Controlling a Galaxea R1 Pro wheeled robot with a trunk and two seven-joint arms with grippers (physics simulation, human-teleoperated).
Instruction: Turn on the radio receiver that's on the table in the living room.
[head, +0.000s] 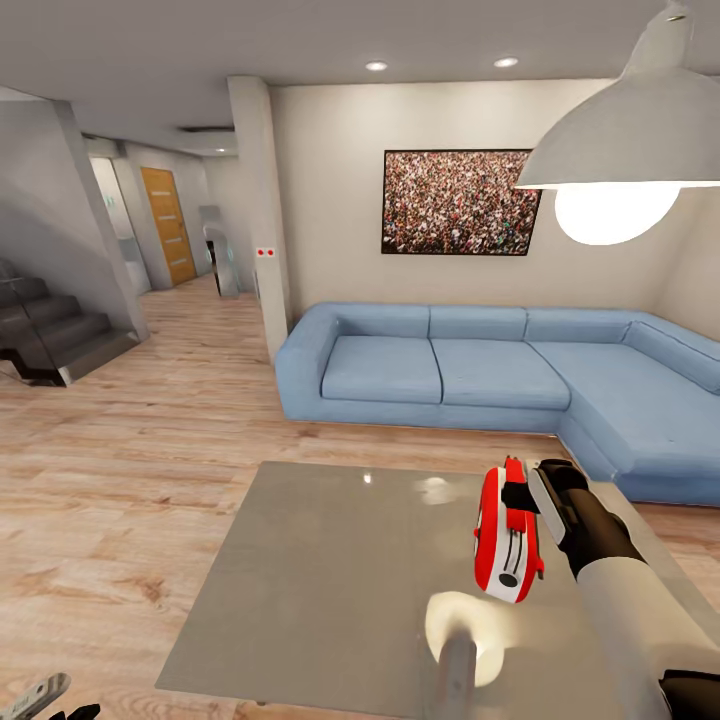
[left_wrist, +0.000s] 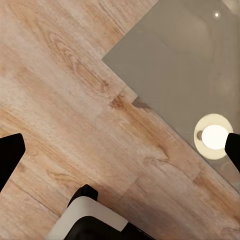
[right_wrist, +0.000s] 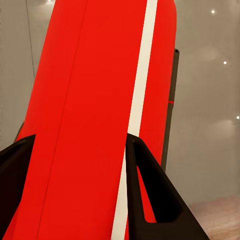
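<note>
Clamped in end effector (head: 520, 497): radio receiver (head: 505, 542).

Head camera high over table (head: 330, 590), wrist cameras near, sharing its top

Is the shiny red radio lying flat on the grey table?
No, the right end effector holds the glossy red radio up above the grey table.

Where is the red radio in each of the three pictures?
Head view: the radio receiver is lower right, held above the table in the right gripper.
Right wrist view: it is the big red body between the black fingers.
Left wrist view: not in this picture.
Shared landmark: the grey table top, seen in all three views.
</note>
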